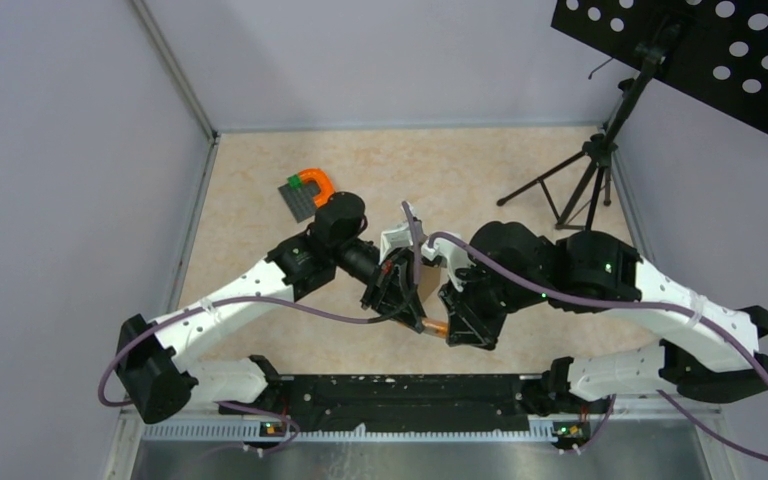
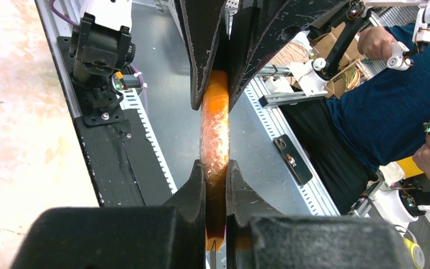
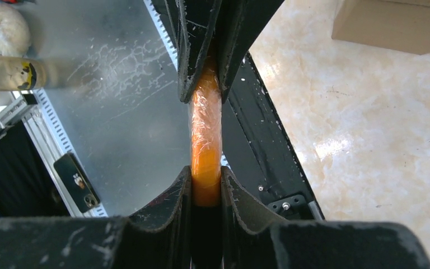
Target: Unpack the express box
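Beige stone-patterned desk [image 1: 480, 170] carries the one express box [image 3: 395, 25] at its middle, partly hidden under the wrists, while the left claw [image 2: 215, 168] and right claw [image 3: 206, 174] both pinch one orange film-wrapped item [image 2: 215, 129] over the near edge, so I judge the item is being handed over and next one claw must let go.

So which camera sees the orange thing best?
The right wrist view: the orange thing fills the middle, wrapped in clear film, pinched by the right tool and left tool. The left wrist view shows nearly the same. The top view shows only a tiny orange bit.
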Controlling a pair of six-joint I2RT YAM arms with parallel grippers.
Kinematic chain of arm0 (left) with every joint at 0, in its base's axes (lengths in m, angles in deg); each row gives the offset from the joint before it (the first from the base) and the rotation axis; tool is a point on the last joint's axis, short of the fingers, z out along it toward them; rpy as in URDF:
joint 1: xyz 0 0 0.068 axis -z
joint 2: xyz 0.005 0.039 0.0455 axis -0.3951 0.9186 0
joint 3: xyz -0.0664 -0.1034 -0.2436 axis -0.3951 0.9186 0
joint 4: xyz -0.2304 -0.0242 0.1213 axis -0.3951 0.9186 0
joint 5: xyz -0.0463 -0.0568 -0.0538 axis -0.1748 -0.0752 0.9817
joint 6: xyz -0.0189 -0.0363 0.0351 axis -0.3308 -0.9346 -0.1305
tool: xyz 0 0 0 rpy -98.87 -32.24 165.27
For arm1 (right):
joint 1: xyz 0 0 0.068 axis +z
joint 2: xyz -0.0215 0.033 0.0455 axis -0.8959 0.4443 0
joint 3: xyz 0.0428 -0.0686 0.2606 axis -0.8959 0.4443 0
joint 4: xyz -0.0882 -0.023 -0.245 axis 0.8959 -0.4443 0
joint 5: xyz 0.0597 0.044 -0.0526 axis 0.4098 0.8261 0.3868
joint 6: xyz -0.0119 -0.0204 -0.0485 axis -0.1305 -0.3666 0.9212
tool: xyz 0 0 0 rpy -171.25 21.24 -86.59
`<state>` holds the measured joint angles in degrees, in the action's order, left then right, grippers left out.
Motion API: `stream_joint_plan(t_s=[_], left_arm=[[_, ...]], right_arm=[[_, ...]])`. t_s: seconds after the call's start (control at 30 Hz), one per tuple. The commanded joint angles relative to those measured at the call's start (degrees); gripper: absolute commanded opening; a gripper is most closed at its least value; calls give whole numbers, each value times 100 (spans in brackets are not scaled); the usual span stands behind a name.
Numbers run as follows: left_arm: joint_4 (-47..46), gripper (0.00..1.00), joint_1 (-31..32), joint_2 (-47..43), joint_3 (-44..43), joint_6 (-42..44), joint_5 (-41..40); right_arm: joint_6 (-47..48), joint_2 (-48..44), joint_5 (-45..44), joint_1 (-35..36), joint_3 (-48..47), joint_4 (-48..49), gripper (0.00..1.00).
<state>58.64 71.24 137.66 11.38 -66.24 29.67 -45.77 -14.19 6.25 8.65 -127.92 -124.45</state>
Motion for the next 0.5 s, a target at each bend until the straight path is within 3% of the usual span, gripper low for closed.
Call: stream_joint_plan(t_s=[0.0, 0.2, 0.33, 0.47], left_arm=[[-329, 0, -89, -172, 171, -389, 258], [-1584, 0, -360, -373, 615, -1247, 281], [-1753, 0, -460, -400, 691, -1383, 255], [-1855, 0, -564, -408, 747, -1467, 244]], right_arm=[[-184, -240, -519, 30, -204, 621, 0], [-403, -509, -569, 24, 26, 950, 19], [-506, -629, -642, 28, 75, 1108, 30], [-587, -751, -696, 29, 188, 1251, 36]])
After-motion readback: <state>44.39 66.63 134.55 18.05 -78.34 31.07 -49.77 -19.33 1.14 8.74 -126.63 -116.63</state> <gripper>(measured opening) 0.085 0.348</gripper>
